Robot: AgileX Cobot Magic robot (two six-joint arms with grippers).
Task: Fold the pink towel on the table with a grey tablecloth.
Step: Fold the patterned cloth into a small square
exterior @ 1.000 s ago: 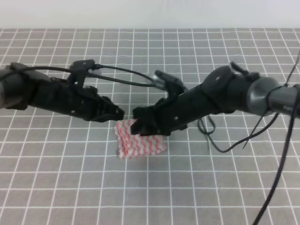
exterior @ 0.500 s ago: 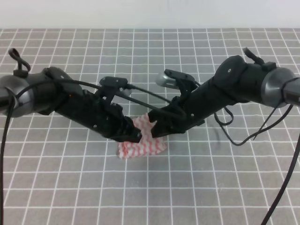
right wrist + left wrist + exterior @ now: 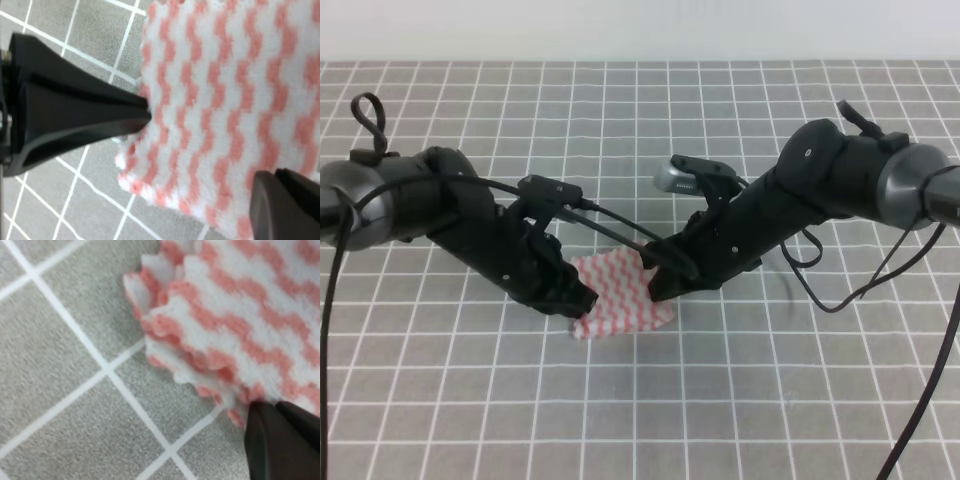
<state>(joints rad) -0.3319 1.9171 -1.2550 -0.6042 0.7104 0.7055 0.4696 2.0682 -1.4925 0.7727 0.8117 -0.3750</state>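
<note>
Pressing in from both sides, the left gripper (image 3: 582, 298) and right gripper (image 3: 655, 283) flank the folded pink towel (image 3: 618, 295) mid-worktop (image 3: 740, 400); whether either pinches cloth is unclear. A snagged layer could lift on retreat, undoing the fold.

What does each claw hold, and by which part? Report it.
Right claw: open over the pink towel, holding nothing. Left claw: one finger at the towel's layered edge; hold cannot be told.
</note>
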